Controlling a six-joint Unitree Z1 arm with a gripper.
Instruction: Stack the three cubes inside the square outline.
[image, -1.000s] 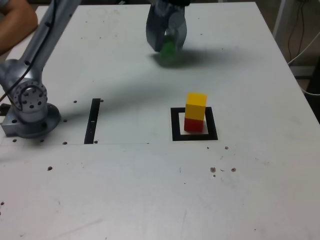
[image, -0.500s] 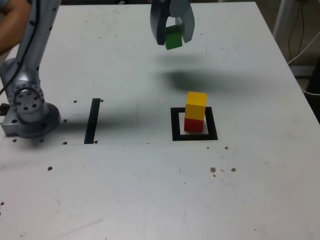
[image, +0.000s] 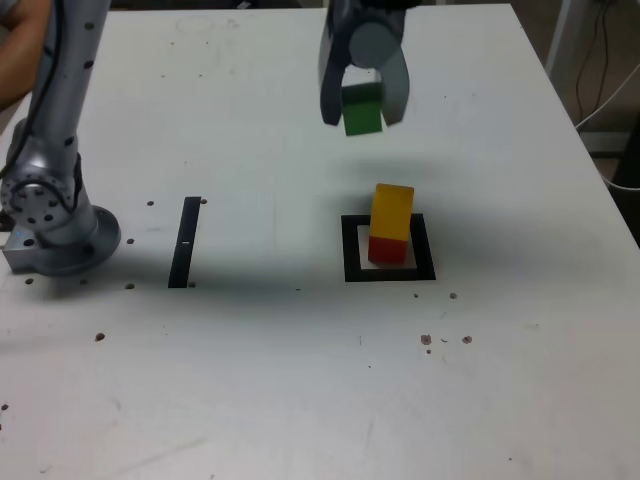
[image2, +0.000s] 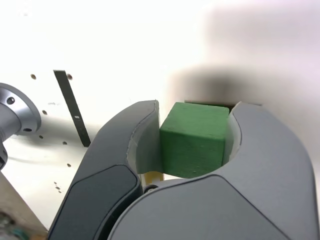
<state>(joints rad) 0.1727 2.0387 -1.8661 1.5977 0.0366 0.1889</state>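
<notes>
Two cubes already stacked at centre-right of the exterior view: yellow cube on red cube, both inside the square outline, a thick black border with white centre on the white worktop. Stack unchanged from a second ago. Narrow black strip at mid-left, robot base at the left edge, both as before. Change: gripper was at upper centre, low and blurred near the worktop; now higher, shifted right, above and slightly behind the stack. Gripper clamped on the green cube, one jaw on each side; cube clear of the worktop, apart from the yellow cube. Wrist view: green cube matte, solid green, squarely between grey jaws. Person's arm at upper left corner.
</notes>
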